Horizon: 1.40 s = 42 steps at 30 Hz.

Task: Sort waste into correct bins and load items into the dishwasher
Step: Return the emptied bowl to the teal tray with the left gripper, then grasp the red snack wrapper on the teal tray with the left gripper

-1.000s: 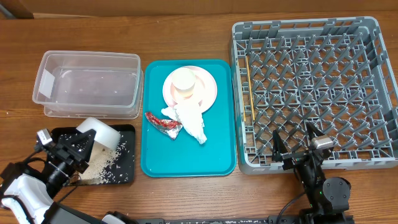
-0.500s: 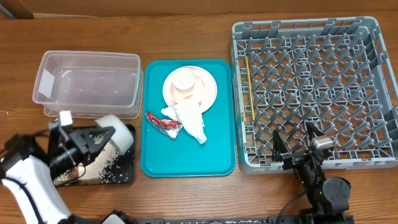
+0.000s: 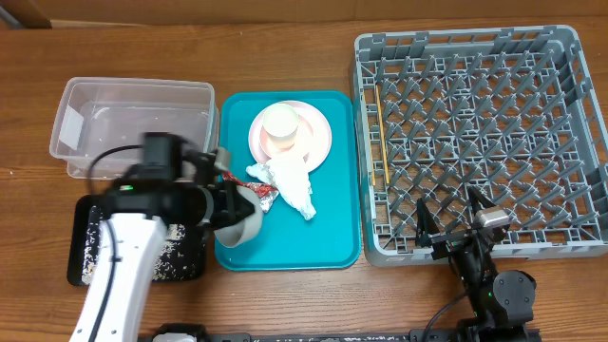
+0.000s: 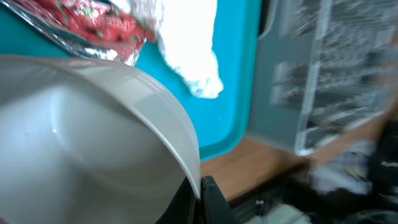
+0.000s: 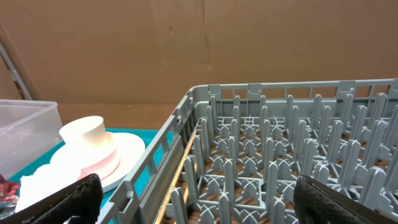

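My left gripper (image 3: 226, 207) is shut on the rim of the white bowl (image 3: 243, 218) and holds it over the teal tray's front left. The left wrist view shows the jaws (image 4: 200, 193) pinching the bowl's rim (image 4: 93, 143). The red-and-silver foil wrapper (image 3: 252, 188) and the white napkin (image 3: 290, 185) lie just beyond it. Loose rice lies in the black tray (image 3: 142, 264). The clear tub (image 3: 133, 128) stands behind that. The cream cup (image 3: 282, 124) sits on the pink plate (image 3: 313, 142). My right gripper (image 3: 446, 220) is open at the grey rack's (image 3: 475, 123) front edge.
The teal serving tray (image 3: 323, 242) lies between the bins and the rack. A thin wooden stick (image 3: 376, 133) lies along the rack's left inside edge. In the right wrist view the rack's pegs (image 5: 280, 137) fill the space between my fingers (image 5: 205, 208).
My left arm has carried the white bowl to the right, from over the black tray to over the teal tray. Rice stays in the black tray. The right arm has not moved.
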Available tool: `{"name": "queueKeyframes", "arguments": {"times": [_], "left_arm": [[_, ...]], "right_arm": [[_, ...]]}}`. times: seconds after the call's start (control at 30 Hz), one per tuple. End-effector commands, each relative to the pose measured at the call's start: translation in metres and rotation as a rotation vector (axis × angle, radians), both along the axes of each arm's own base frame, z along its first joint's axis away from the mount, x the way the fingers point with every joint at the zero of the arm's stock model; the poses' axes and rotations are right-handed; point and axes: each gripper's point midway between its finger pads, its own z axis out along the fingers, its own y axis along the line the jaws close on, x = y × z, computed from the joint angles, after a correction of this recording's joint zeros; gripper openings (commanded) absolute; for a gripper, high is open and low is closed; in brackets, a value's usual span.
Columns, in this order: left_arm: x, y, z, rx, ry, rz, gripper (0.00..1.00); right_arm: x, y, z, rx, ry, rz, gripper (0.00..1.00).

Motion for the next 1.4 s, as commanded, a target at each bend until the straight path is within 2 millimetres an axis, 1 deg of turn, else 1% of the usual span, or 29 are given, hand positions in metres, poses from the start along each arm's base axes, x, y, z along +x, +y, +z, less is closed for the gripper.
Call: {"name": "queueKeyframes", "arguments": {"times": [0.0, 0.17, 0.3, 0.43, 0.7, 0.8, 0.87, 1.0, 1.13, 1.23, 1.37], "left_arm": [[0.005, -0.001, -0.009, 0.23, -0.001, 0.109, 0.04], [0.0, -0.022, -0.022, 0.375, -0.026, 0.101, 0.04], [-0.005, -0.039, -0.036, 0.44, -0.027, 0.055, 0.04], [-0.006, -0.056, -0.056, 0.486, -0.018, -0.008, 0.04], [0.002, -0.064, -0.087, 0.522, 0.028, -0.029, 0.04], [-0.002, -0.067, -0.092, 0.515, 0.055, -0.041, 0.08], [-0.003, -0.071, -0.092, 0.492, 0.065, -0.049, 0.15], [-0.001, -0.076, -0.088, 0.469, 0.06, -0.052, 0.18], [0.012, -0.079, -0.074, 0.464, 0.01, -0.074, 0.27], [0.027, -0.069, -0.061, 0.504, -0.024, -0.031, 0.27], [0.047, -0.044, -0.043, 0.583, -0.059, 0.06, 0.3]], "right_arm": [[0.001, -0.002, -0.002, 0.005, -0.001, -0.01, 1.0], [0.001, -0.002, -0.002, 0.005, -0.001, -0.01, 1.0], [0.001, -0.002, -0.002, 0.005, -0.001, -0.01, 1.0], [0.001, -0.002, -0.002, 0.005, -0.002, -0.01, 1.0], [0.001, -0.002, -0.002, 0.005, -0.002, -0.01, 1.0], [0.001, -0.002, -0.002, 0.005, -0.001, -0.01, 1.0], [0.001, -0.002, -0.002, 0.005, -0.001, -0.01, 1.0], [0.001, -0.002, -0.002, 0.005, -0.001, -0.01, 1.0], [0.001, -0.002, -0.002, 0.005, -0.001, -0.01, 1.0], [0.001, -0.002, -0.002, 0.005, -0.001, -0.01, 1.0], [0.001, -0.002, -0.002, 0.005, -0.001, -0.01, 1.0]]}}
